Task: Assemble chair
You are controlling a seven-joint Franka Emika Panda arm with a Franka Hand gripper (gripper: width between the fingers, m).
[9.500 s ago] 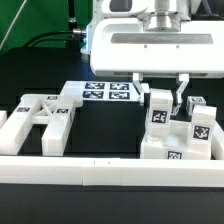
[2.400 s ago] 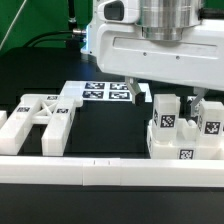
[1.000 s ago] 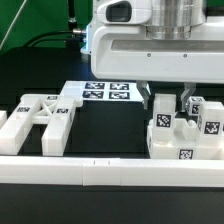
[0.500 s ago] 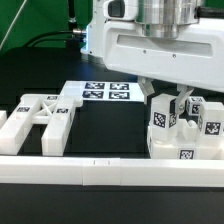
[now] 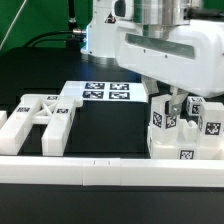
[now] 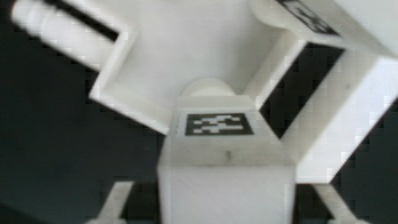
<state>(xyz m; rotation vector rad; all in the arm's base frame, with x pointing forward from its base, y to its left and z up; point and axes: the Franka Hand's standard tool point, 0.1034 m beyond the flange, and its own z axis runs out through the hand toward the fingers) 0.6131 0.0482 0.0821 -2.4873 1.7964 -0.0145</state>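
Note:
The chair lies in white tagged parts. An X-braced side frame (image 5: 40,118) lies flat at the exterior view's left. At the right stands the chunky seat block (image 5: 185,150), with two upright tagged posts on it (image 5: 163,118) (image 5: 210,125). My gripper (image 5: 171,106) hangs upright over the nearer post, one finger on each side. In the wrist view the post (image 6: 222,150) fills the space between my fingers (image 6: 121,200). The gripper (image 6: 222,205) is closed on it. Another white frame part (image 6: 160,60) lies beyond.
The marker board (image 5: 100,93) lies flat at the back middle. A long low white border rail (image 5: 100,175) runs along the front, and another rail piece (image 5: 8,128) stands at the far left. The arm's white body (image 5: 165,45) looms over the right side.
The hand has turned about its upright axis over the right-hand parts in the last second. The fingers stay around the nearer post. The side frame and seat block have not moved.

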